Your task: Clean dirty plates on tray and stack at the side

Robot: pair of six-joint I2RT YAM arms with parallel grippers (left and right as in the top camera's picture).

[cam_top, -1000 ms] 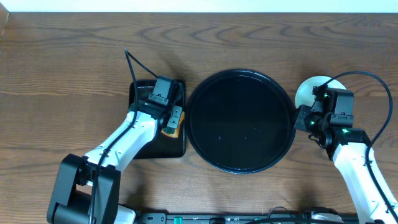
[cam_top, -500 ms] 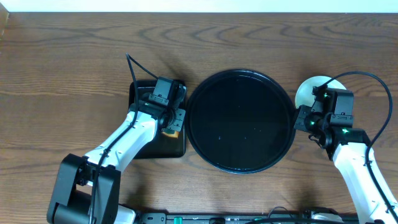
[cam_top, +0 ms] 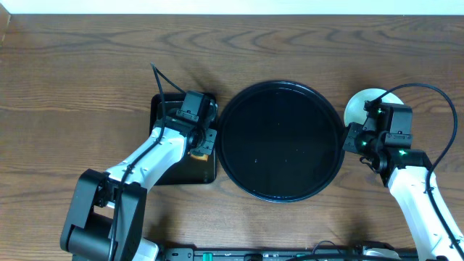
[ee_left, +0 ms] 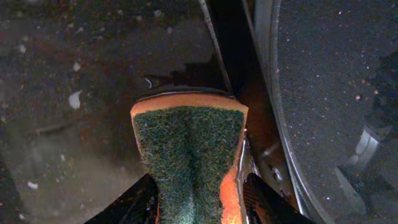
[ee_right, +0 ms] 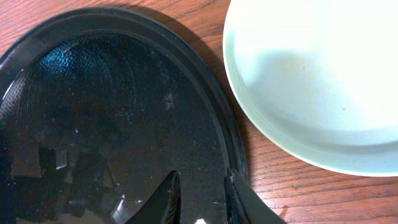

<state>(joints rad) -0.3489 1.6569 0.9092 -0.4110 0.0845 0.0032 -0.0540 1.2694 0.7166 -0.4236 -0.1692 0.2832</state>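
Note:
The round black tray (cam_top: 281, 84) lies mid-table with no plate on it. A pale mint-green plate (cam_top: 362, 106) sits on the wood just off its right rim, and its inside (ee_right: 311, 81) looks nearly clean, with faint specks. I cannot tell whether others lie under it. My right gripper (cam_top: 353, 139) hovers at the tray's right rim (ee_right: 211, 106). This right gripper (ee_right: 202, 177) has its jaws a little apart with nothing between them. My left gripper (cam_top: 205, 143) is closing on a green-and-orange sponge (ee_left: 186, 155), which rests on the small rectangular tray.
The small rectangular black tray (cam_top: 170, 167) lies against the round tray's left side. Its wet floor (ee_left: 74, 93) carries crumbs and smears. Bare wood table surrounds both trays, and the round tray's rim (ee_left: 264, 93) runs close beside the sponge.
The left wrist has shifted slightly down and toward the round tray, with the sponge still between its fingers. The right arm and the plate have not moved.

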